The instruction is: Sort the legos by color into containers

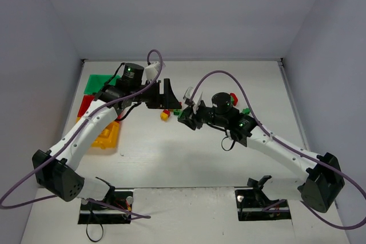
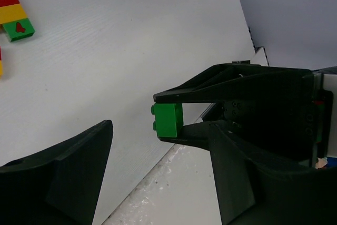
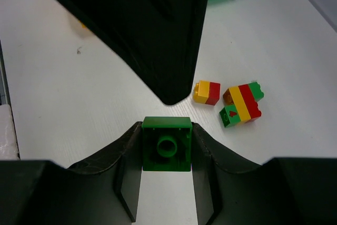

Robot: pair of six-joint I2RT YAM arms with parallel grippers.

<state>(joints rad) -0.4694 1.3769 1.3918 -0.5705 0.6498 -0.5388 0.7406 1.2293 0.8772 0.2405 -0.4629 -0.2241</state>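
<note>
At the left of the overhead view the green bin (image 1: 97, 82), red bin (image 1: 86, 105) and yellow bin (image 1: 108, 135) sit one below the other on the worktop (image 1: 200, 158), well apart from the loose bricks. Just right of them, above mid-frame, the left claw (image 1: 170, 95) is spread wide and holds nothing. Its wrist view shows its two fingers either side of the green brick (image 2: 168, 119), neither touching it. That brick is off the worktop, pinched by its side faces between the pressed-in fingers of the right claw (image 3: 166, 130). This looks like a hand-over, since the left arm is the one nearer the bins. To do it well, the left claw should close on the faces the right claw leaves free, centred and square to the brick. It should grip fully before the right fingers let go, because an early release would probably drop the brick among the others. In the right wrist view one left finger looms close above the brick, so a slow approach seems wise. Further right on the worktop lie a yellow-and-red pair (image 3: 206, 91) and a three-colour stack (image 3: 242, 103), both needing splitting before they can be sorted.
</note>
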